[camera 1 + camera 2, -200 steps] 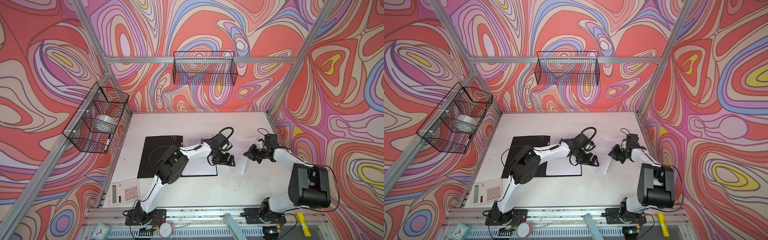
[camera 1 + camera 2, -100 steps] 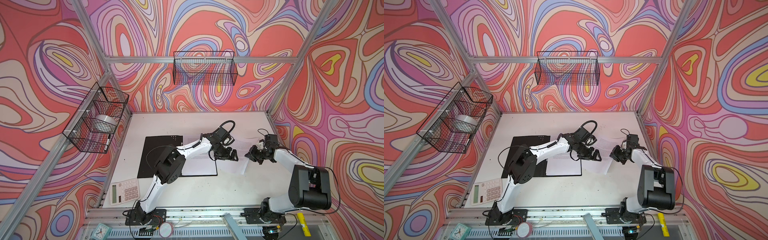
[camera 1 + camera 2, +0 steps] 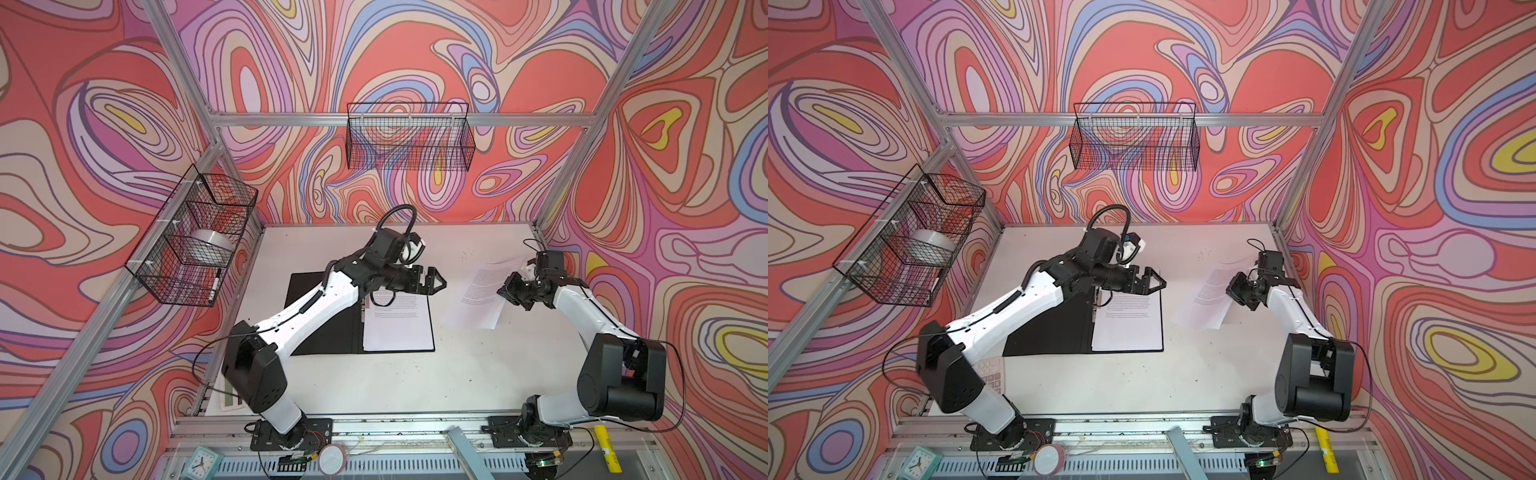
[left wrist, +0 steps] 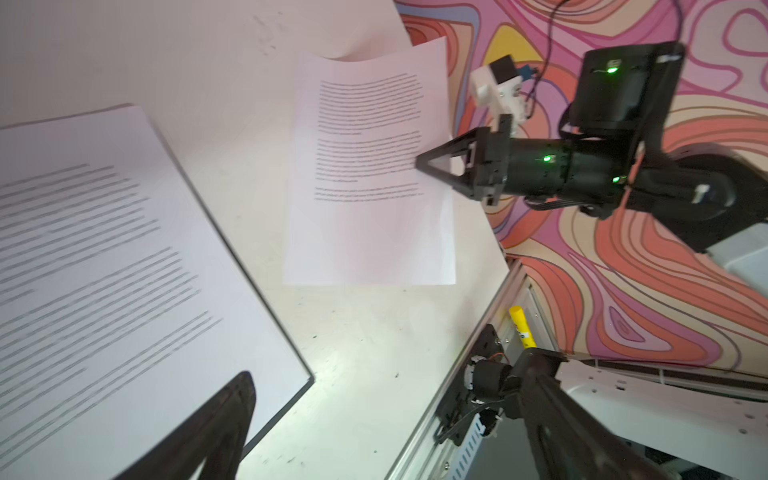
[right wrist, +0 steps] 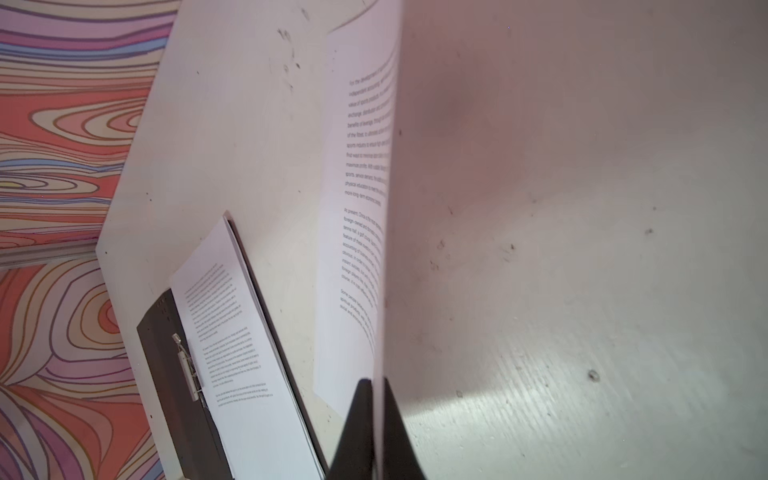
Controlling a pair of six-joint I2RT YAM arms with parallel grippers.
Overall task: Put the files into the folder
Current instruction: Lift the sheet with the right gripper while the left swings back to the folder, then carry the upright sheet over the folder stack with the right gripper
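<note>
The folder [image 3: 320,316] lies open on the table, black inside up, with its metal clip [image 5: 187,365] along the spine. A stack of files [image 3: 397,328] rests on its right half. My left gripper [image 3: 434,282] hovers open and empty above the stack's far edge; in the left wrist view the left gripper [image 4: 386,374] has its fingers spread wide. My right gripper [image 3: 509,291] is shut on the right edge of one printed sheet [image 3: 478,299], which hangs curved above the table to the right of the folder. In the right wrist view both jaws pinch the sheet [image 5: 357,208].
A calculator [image 3: 992,374] lies at the front left, partly under the left arm. Wire baskets hang on the left wall [image 3: 195,237] and the back wall [image 3: 409,137]. A yellow marker [image 3: 606,453] lies beyond the front rail.
My left gripper has drawn back from the loose sheet toward the rear, over the folder, and opened a little wider. The right gripper kept its hold on the sheet.
</note>
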